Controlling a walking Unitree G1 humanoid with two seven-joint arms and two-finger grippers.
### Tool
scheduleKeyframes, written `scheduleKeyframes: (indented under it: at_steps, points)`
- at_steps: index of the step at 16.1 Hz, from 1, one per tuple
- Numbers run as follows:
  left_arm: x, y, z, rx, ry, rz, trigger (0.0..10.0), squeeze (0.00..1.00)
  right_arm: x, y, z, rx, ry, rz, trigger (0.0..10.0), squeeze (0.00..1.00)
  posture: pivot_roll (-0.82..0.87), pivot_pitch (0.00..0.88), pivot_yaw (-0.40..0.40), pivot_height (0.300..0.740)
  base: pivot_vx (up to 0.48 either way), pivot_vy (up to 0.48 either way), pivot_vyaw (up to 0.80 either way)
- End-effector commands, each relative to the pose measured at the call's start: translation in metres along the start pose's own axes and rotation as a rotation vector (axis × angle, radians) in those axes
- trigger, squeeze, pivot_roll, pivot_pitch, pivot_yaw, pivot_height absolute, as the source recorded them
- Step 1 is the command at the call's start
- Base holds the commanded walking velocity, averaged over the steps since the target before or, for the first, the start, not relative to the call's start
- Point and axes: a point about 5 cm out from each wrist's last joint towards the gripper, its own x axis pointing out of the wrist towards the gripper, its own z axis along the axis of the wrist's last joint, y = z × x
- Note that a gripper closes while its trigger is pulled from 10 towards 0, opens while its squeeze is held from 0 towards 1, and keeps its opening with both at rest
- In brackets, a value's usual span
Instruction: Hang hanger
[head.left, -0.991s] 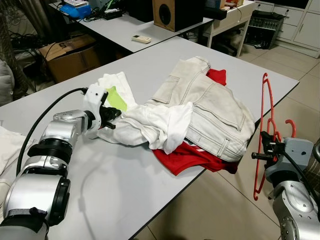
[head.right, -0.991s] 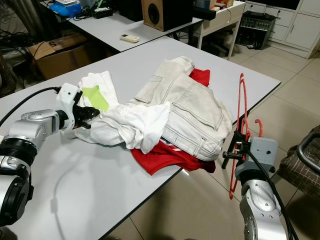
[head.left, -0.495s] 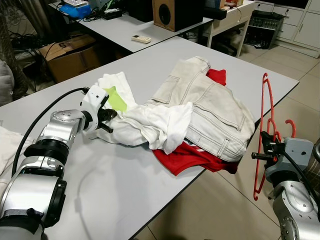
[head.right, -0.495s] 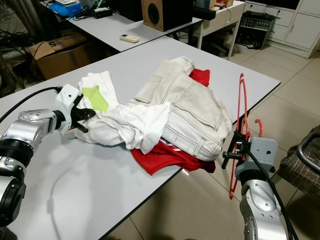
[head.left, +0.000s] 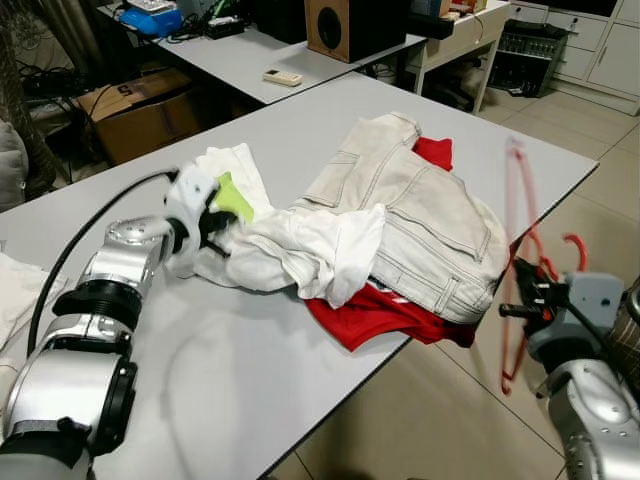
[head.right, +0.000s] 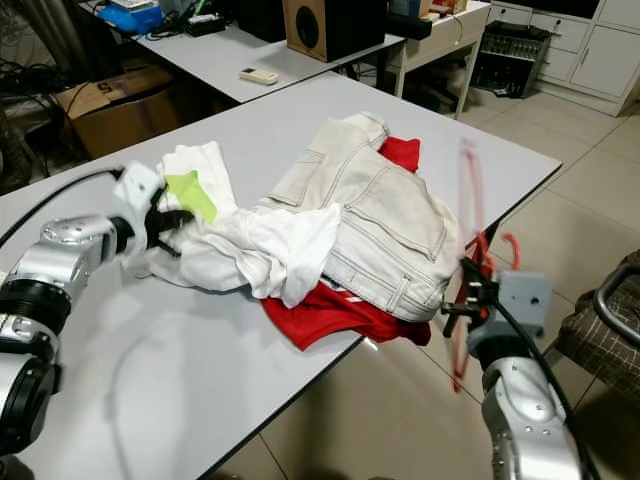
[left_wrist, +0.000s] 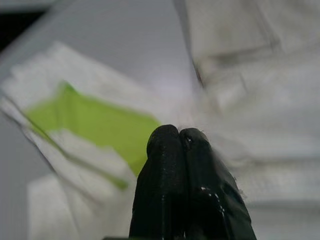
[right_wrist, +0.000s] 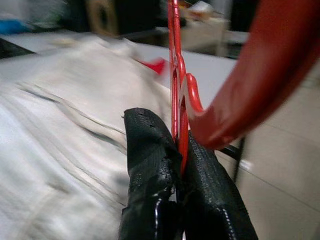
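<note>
1. Our left hand (head.left: 213, 222) is moving just above the counter (head.left: 250, 380) at the left edge of the clothes pile, against the white garment (head.left: 290, 250) with its green patch (head.left: 232, 200). In the left wrist view the two fingers (left_wrist: 187, 190) are pressed flat together; whether any cloth is caught between them we cannot tell.

2. The pile sits mid-counter: white garment on the left, pale jeans (head.left: 420, 215) partly under it, red cloth (head.left: 375, 310) underneath, reaching the counter's near edge.

3. Our right hand (head.left: 520, 290) is off the counter's right edge, over the floor, fingers (right_wrist: 150, 165) clamped on the red hanger (right_wrist: 176, 75). The hanger stands roughly upright, blurred, its hook curling close to the wrist camera.

4. The step in hand, as we judge it, is readying a garment to meet the hanger.
   - We should keep the grip on the hanger firm and let its swing settle before bringing it in.
   - We should have the left hand lift a single layer by an edge, not the whole heap.
   - We should bring the hanger over the counter clear of the jeans, so it does not snag.
</note>
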Motion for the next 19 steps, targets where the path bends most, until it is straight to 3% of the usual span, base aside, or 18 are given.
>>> scheduleKeyframes:
  at_steps: [1,3,4,7,9,11,12,15,17,19]
  points:
    - [-0.004,0.012,0.038,0.034,-0.143,0.074,0.0,0.0,0.0,0.018,0.016,0.018,-0.054,0.162,10.0,0.0,-0.24,0.0,0.113,0.719,0.0,0.0,0.0]
    - [-0.011,0.027,0.079,0.068,-0.271,0.2,0.0,0.0,-0.004,0.041,0.036,0.043,-0.088,0.41,10.0,0.0,-0.24,0.0,0.117,0.719,0.0,0.0,0.0]
    - [-0.013,0.03,0.087,0.083,-0.294,0.227,0.0,0.0,-0.005,0.045,0.038,0.036,-0.084,0.459,10.0,0.0,-0.24,0.0,0.119,0.719,0.0,0.0,0.0]
    - [-0.028,0.037,0.114,0.272,-0.332,0.268,0.0,0.0,-0.014,0.06,0.039,-0.047,0.026,0.748,10.0,0.0,-0.23,0.0,0.116,0.719,0.0,0.0,0.0]
    - [-0.038,0.039,0.123,0.319,-0.381,0.296,0.0,0.0,-0.013,0.06,0.039,-0.074,0.057,0.764,10.0,0.0,-0.23,0.0,0.113,0.719,0.0,0.0,0.0]
    - [-0.057,0.045,0.147,0.335,-0.557,0.391,0.0,0.0,-0.01,0.064,0.045,-0.082,0.062,0.797,10.0,0.0,-0.22,0.0,0.096,0.719,0.0,0.0,0.0]
    - [-0.065,0.046,0.158,0.303,-0.641,0.396,0.0,0.0,-0.009,0.069,0.047,-0.081,0.068,0.84,10.0,0.0,-0.21,0.0,0.09,0.719,0.0,0.0,0.0]
    - [-0.062,0.038,0.156,0.335,-0.585,0.333,0.0,0.0,-0.007,0.082,0.041,-0.096,0.121,0.951,10.0,0.0,-0.19,0.0,0.08,0.719,0.0,0.0,0.0]
    - [-0.061,0.034,0.15,0.313,-0.579,0.316,0.0,0.0,-0.008,0.09,0.04,-0.116,0.173,1.053,10.0,0.0,-0.19,0.0,0.076,0.719,0.0,0.0,0.0]
    - [-0.062,0.032,0.145,0.34,-0.555,0.294,0.0,0.0,-0.001,0.088,0.041,-0.138,0.164,1.018,10.0,0.0,-0.18,0.0,0.07,0.719,0.0,0.0,0.0]
